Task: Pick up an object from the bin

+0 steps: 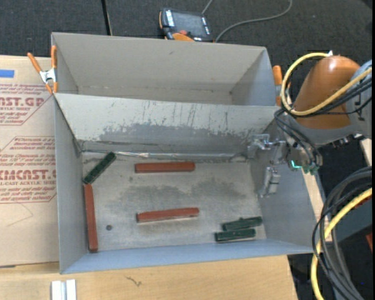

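My gripper (270,185) hangs by the bin's right wall, above the floor, with nothing seen in it. Closest to it are two dark green bars, one (242,223) just below and left of it and the other (235,235) beside that one, near the front right corner. A red-brown bar (167,215) lies flat in the middle front of the floor. Another red-brown bar (164,166) lies further back, near the middle.
A third red-brown bar (90,216) lies along the left wall. A dark green bar (99,167) rests slanted in the back left. The arm with its orange cover and yellow cables stands over the right rim.
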`<act>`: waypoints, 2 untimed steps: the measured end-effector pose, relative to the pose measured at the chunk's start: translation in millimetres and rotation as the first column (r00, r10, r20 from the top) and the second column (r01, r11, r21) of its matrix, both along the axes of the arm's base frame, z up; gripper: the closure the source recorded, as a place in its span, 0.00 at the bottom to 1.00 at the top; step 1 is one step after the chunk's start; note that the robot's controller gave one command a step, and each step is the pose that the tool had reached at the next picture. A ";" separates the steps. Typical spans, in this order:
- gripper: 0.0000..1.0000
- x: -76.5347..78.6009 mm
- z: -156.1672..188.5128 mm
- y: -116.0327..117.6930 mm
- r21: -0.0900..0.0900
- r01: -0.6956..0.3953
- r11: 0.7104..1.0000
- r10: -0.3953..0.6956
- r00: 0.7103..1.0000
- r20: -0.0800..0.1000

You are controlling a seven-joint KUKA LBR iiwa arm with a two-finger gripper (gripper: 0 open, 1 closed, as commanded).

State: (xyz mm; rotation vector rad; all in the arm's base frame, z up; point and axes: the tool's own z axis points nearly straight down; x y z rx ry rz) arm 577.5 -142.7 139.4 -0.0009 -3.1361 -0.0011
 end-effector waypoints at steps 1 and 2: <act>0.00 -90.6 -71.2 41.3 0.001 -0.077 0.997 0.077 0.997 0.008; 1.00 -89.3 -67.2 40.3 0.000 -0.079 0.997 0.079 0.997 0.003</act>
